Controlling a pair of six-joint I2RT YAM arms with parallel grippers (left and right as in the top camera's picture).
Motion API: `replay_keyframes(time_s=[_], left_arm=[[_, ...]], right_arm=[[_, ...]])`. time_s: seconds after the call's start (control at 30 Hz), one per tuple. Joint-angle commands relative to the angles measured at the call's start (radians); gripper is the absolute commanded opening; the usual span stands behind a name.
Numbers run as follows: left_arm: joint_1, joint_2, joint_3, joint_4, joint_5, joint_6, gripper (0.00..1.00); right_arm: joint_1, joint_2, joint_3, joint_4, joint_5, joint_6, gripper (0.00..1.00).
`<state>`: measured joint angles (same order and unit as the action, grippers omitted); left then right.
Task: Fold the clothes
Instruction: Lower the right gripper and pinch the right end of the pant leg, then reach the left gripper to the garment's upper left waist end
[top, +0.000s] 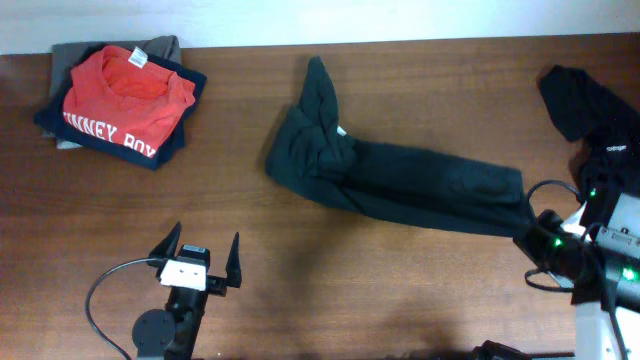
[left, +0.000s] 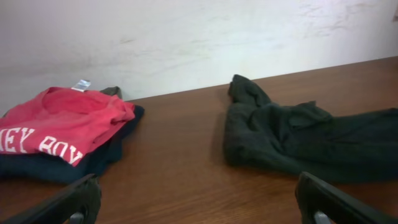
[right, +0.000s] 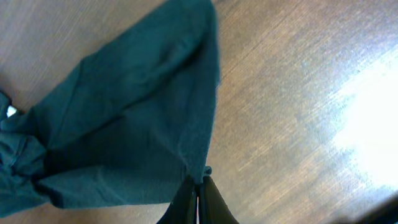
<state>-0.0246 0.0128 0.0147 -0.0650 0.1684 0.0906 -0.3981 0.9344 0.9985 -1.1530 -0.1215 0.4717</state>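
Dark garment (top: 420, 185) across brown wood table (top: 300, 290) w/ white wall (left: 186, 37) behind

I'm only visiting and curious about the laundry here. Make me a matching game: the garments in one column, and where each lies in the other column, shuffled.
Garments
1. red shirt
2. navy garment
3. long dark garment
4. black garment

Places
A. bunched at the far right
B. on top, far left
C. stretched across the middle
D. directly beneath the red shirt

Pairs: 1-B, 2-D, 3-C, 4-A
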Motion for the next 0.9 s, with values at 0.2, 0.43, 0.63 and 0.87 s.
replay_keyframes(time_s=[0.2,0.43,0.63,0.87], left_arm=[[0.006,-0.006,-0.005,0.01,0.536,-0.061,0.99],[0.006,0.002,0.019,-0.001,0.555,-0.224,0.99],[0.006,0.074,0.098,0.06,0.644,-0.225,0.99],[0.006,0.084,0.132,0.169,0.655,-0.229,0.99]], right_arm=[[0.004,-0.019,0.021,-0.064,0.002,0.016,0.04],[0.004,0.042,0.021,-0.076,0.002,0.016,0.04],[0.004,0.105,0.021,-0.08,0.001,0.016,0.04],[0.004,0.143,0.021,-0.082,0.001,0.016,0.04]])
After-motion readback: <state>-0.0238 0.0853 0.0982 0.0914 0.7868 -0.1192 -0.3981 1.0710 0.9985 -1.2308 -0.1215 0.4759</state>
